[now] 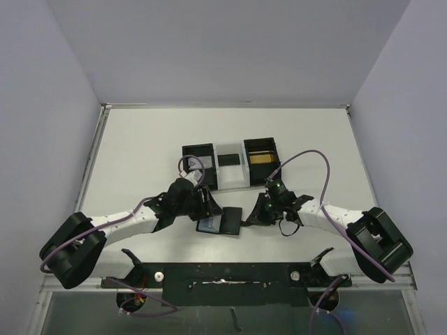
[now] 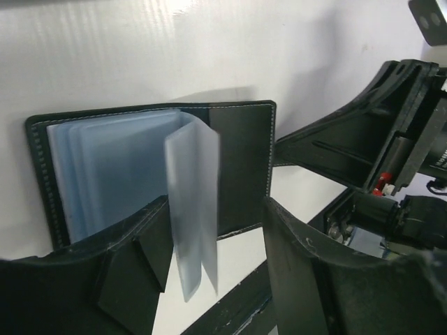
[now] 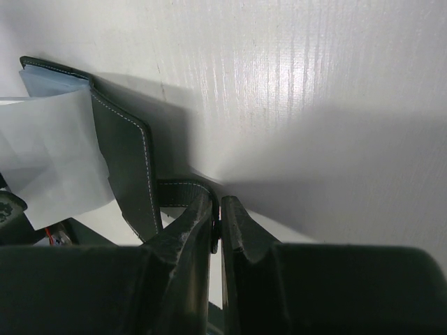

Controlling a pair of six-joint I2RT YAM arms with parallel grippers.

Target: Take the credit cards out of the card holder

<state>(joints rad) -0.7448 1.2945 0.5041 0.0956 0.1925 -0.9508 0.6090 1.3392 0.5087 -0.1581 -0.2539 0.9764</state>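
Note:
The black card holder lies open on the table between the arms. In the left wrist view its blue-grey pockets face up, and one clear sleeve stands up from the spine. My left gripper is open, with the sleeve hanging loose between its fingers. My right gripper is shut on the holder's closing tab at the holder's right edge. A gold-tan credit card lies in the right black box. I cannot pick out the grey-blue card from the pockets.
Two black open-top boxes stand behind the holder, with a white tray between them holding a small plain black rectangle. White walls close in the table's sides and back. The right arm's body is close to the left gripper.

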